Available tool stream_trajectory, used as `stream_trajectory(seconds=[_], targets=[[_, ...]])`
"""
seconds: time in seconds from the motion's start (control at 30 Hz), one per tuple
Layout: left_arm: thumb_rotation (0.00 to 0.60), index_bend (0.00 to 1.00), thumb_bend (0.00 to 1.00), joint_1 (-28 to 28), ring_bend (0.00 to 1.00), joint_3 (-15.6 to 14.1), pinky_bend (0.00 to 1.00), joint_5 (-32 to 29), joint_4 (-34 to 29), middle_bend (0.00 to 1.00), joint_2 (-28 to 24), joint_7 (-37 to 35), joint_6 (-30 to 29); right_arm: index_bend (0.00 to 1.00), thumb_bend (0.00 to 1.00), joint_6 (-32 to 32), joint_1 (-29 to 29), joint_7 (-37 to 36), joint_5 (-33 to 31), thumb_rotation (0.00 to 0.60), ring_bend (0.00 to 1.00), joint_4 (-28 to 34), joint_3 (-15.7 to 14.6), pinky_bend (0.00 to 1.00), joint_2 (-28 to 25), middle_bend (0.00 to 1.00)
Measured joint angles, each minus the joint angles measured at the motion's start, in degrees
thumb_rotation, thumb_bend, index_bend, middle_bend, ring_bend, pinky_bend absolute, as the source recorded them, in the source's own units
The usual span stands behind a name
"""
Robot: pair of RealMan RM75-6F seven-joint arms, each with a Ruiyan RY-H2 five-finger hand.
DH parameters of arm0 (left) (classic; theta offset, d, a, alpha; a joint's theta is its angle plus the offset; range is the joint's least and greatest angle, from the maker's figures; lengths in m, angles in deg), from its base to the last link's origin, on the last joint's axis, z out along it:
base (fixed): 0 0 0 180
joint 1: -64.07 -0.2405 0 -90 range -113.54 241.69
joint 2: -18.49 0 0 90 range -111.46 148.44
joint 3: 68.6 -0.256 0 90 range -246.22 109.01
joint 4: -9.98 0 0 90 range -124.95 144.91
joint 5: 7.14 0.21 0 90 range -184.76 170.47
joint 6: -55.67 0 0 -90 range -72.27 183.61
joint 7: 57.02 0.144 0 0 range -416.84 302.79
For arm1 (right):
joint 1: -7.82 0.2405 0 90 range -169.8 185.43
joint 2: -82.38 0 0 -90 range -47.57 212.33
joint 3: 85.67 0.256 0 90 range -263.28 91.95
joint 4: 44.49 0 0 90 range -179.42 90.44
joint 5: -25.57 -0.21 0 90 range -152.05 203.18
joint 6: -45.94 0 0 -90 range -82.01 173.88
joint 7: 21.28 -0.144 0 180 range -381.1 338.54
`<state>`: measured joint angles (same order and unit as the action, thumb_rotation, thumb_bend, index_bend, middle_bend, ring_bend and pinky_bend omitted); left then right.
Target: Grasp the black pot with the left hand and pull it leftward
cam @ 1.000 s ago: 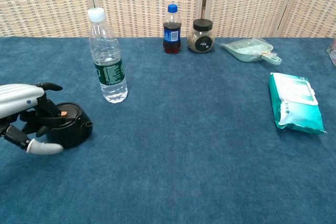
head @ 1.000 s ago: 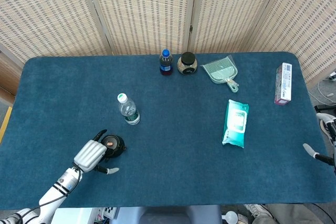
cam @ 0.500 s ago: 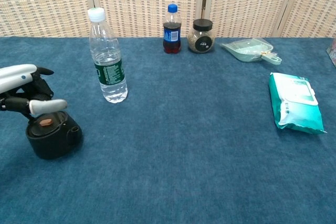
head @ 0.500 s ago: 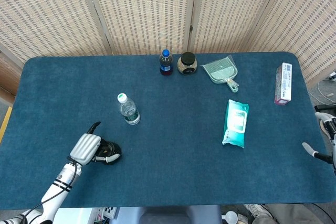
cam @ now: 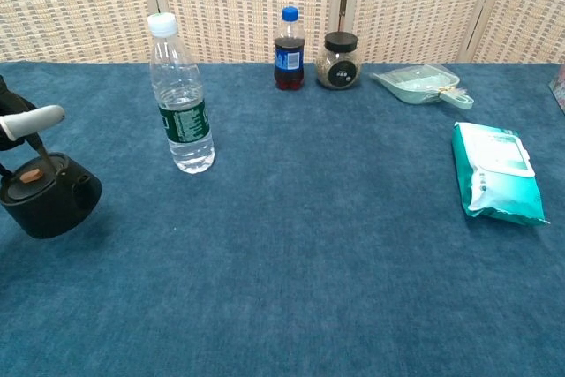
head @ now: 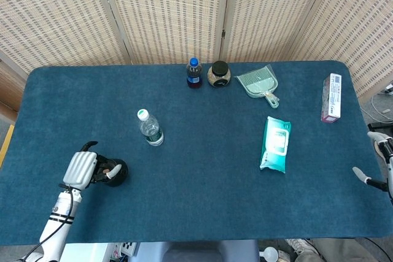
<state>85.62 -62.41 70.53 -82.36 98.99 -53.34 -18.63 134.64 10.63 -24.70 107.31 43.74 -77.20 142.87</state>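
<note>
The black pot [head: 115,173] is small and round, with a brown knob on its lid, and is held above the blue table near the front left. In the chest view the pot [cam: 48,204] is at the far left edge. My left hand [head: 82,169] is on the pot's left side and grips it, with one pale finger [cam: 32,119] reaching over the lid. My right hand [head: 376,162] shows only partly at the right edge, with its fingers apart and nothing in it.
A clear water bottle [head: 150,127] stands just behind and right of the pot. At the back are a cola bottle [head: 194,73], a jar [head: 218,73] and a green dustpan [head: 259,83]. A wipes pack [head: 276,144] and a box [head: 331,97] lie to the right.
My left hand has lifted the pot off the table and carried it leftward, away from the water bottle. The right hand has stayed put.
</note>
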Motion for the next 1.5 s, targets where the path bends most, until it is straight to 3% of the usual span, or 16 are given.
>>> stream_trajectory(seconds=[0.17, 0.43, 0.67, 0.8, 1.17, 1.5], targets=[[0.345, 1.0, 0.25, -0.46, 0.97, 0.52, 0.2, 0.16, -0.04, 1.0, -0.12, -0.02, -0.92, 0.23, 0.15, -0.09, -0.09, -0.09, -0.17, 0.6, 0.23, -0.07, -0.04, 0.09, 0.03, 0.25], [0.352, 1.0, 0.27, -0.75, 0.97, 0.95, 0.21, 0.65, 0.85, 1.0, 0.08, -0.43, -1.61, 0.23, 0.15, -0.16, -0.27, -0.06, -0.4, 0.6, 0.22, -0.11, -0.11, 0.09, 0.03, 0.25], [0.4, 1.0, 0.32, -0.76, 0.97, 0.76, 0.24, 2.08, 2.04, 1.0, 0.0, -0.17, -2.0, 0.23, 0.15, -0.41, -0.24, -0.02, -0.54, 0.6, 0.22, -0.13, -0.11, 0.09, 0.01, 0.25], [0.49, 1.0, 0.33, -0.72, 0.97, 0.52, 0.25, 2.5, 2.28, 1.0, -0.22, 0.16, -1.81, 0.23, 0.15, -0.71, -0.15, 0.04, -0.65, 0.6, 0.22, -0.07, -0.11, 0.09, 0.0, 0.25], [0.509, 1.0, 0.33, -0.65, 0.96, 0.14, 0.26, 3.99, 3.21, 1.0, -0.12, 1.0, -2.16, 0.23, 0.15, -1.2, -0.02, 0.03, -0.97, 0.6, 0.2, 0.01, -0.08, 0.09, 0.07, 0.24], [0.539, 1.0, 0.33, -0.76, 0.96, -0.08, 0.35, 4.46, 4.3, 1.0, 0.2, 1.42, -2.24, 0.23, 0.15, -1.47, 0.13, -0.1, -0.86, 0.6, 0.19, -0.03, -0.09, 0.09, 0.03, 0.24]])
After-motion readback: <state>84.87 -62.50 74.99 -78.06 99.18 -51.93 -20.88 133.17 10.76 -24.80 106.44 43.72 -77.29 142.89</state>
